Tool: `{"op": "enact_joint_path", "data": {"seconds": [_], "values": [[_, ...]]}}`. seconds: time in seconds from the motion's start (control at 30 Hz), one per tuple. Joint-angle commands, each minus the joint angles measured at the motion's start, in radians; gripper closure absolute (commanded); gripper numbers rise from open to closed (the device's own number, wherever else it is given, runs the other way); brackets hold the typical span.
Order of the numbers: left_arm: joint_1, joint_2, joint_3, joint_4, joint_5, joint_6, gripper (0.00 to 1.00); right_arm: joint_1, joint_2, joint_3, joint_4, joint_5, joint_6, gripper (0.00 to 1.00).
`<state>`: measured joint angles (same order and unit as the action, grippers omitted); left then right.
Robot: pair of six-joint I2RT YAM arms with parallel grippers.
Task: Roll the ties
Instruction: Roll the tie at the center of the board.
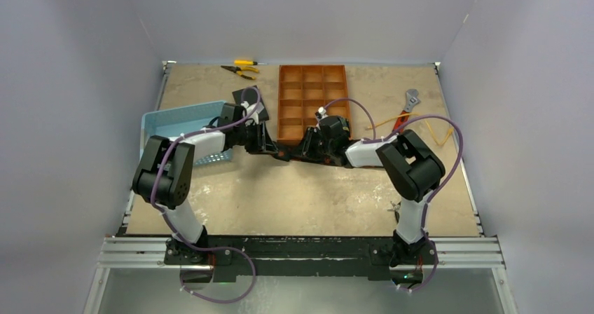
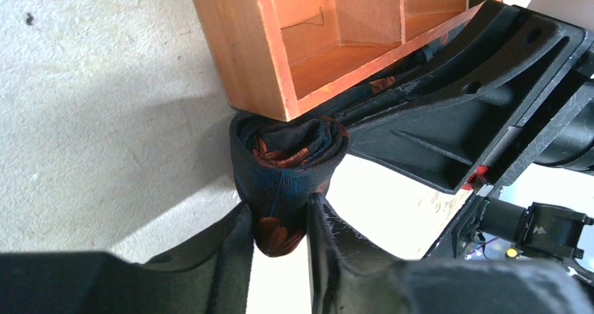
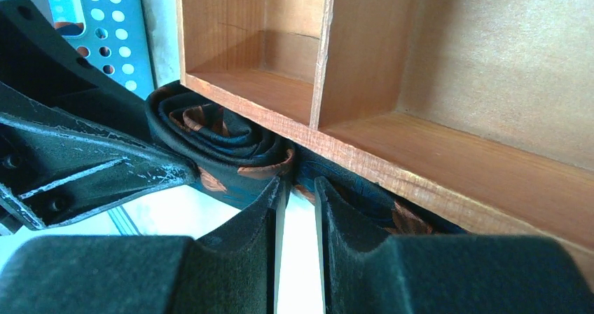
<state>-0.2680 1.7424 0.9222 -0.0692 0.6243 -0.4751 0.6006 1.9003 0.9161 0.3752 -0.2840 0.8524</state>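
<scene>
Clearly, the dark tie [image 2: 287,163] with red-orange marks sat coiled on the table, touching the near corner of the wooden tray [image 2: 242,55]. The left gripper [image 2: 280,233] pinched the roll's lower end between its pads. The right gripper [image 3: 297,191] stood nearly closed against the roll; whether it gripped fabric was unclear.

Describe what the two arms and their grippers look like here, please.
Both the left arm and right arm have bulky black joint housings, white links and a purple cable looping alongside. The left gripper and right gripper carry matte black fingers with a grainy inner face. Whitish scuffs mark the black gripper frames.
</scene>
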Motion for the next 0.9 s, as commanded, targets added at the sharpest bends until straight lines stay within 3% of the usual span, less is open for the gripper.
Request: {"op": "enact_joint_path", "data": {"seconds": [0.0, 0.07, 0.2, 0.4, 0.5, 0.63, 0.87], "values": [[-0.018, -0.004, 0.045, 0.001, 0.002, 0.033, 0.76, -0.003, -0.034, -0.002, 0.021, 0.003, -0.011, 0.74], [-0.022, -0.008, 0.053, -0.02, -0.022, 0.032, 0.82, -0.001, -0.08, -0.012, 0.012, 0.046, -0.018, 0.73], [-0.033, -0.013, 0.065, -0.041, -0.063, 0.02, 0.81, 0.007, -0.151, -0.029, 0.001, 0.061, -0.03, 0.72], [-0.041, -0.032, 0.086, -0.117, -0.157, 0.022, 0.53, 0.054, -0.162, 0.008, -0.03, 0.024, -0.057, 0.69], [-0.039, -0.063, 0.098, -0.17, -0.217, 0.048, 0.44, 0.065, -0.143, 0.028, -0.046, 0.014, -0.067, 0.67], [-0.035, -0.07, 0.113, -0.219, -0.254, 0.085, 0.42, 0.072, -0.104, 0.059, -0.061, 0.016, -0.078, 0.66], [-0.03, -0.06, 0.094, -0.165, -0.208, 0.074, 0.43, 0.063, -0.044, 0.089, -0.088, 0.048, -0.057, 0.69]]}}
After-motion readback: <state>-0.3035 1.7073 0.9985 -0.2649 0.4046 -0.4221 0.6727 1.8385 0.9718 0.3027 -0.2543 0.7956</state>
